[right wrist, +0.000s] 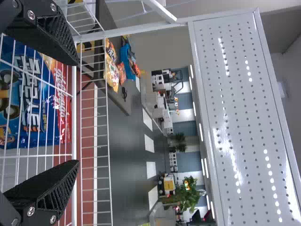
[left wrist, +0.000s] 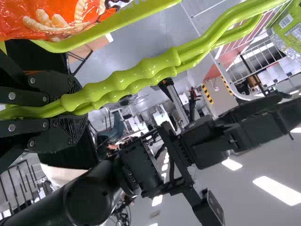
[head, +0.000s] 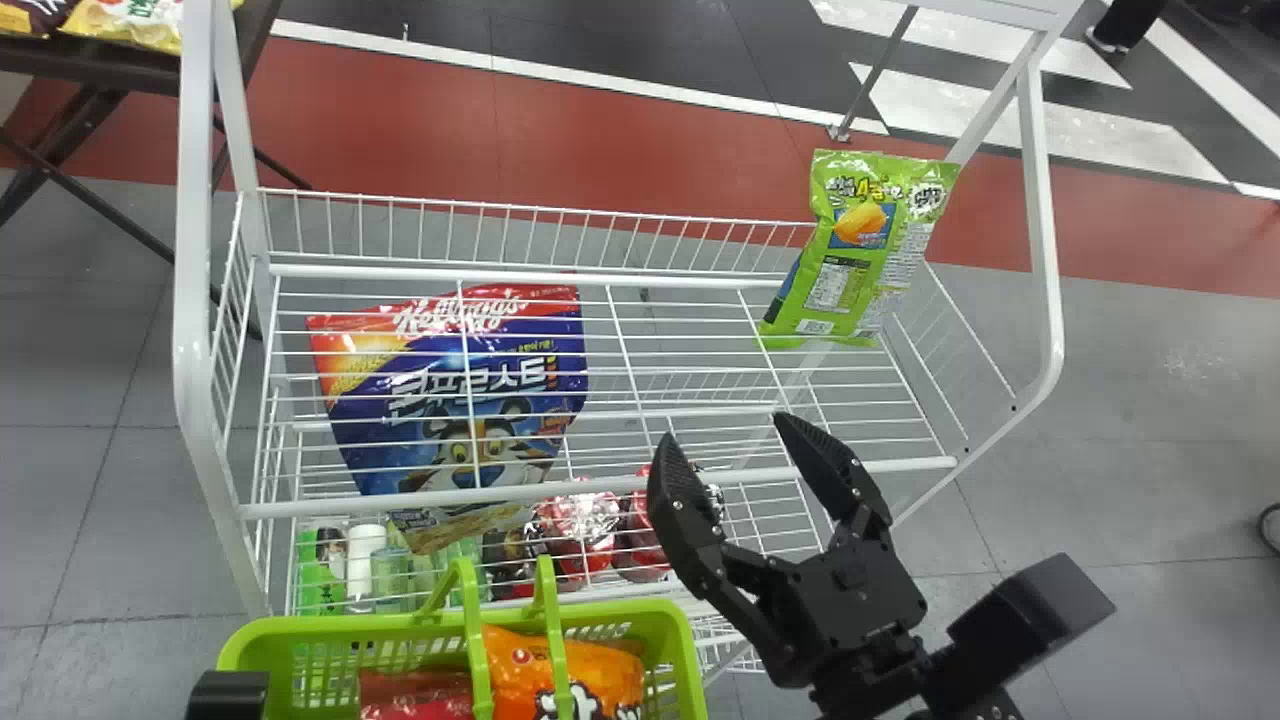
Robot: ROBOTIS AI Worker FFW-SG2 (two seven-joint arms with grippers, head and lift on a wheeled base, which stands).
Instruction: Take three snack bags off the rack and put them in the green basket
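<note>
Gleaming green, snack bag [head: 862, 250] tilts; right end effector [head: 735, 440] apart, left [left wrist: 80, 109] clamped on handles [left wrist: 136, 77]

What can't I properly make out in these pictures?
- Green basket: its near side is cut off by the head view's bottom edge.
- Red bag inside: cut off by that same edge; anything beneath it is hidden.
- Red packages on the lower shelf: in the head view, wires and the right end effector partly cover them.
- Bags on the dark table: cut off by the head view's top edge.
</note>
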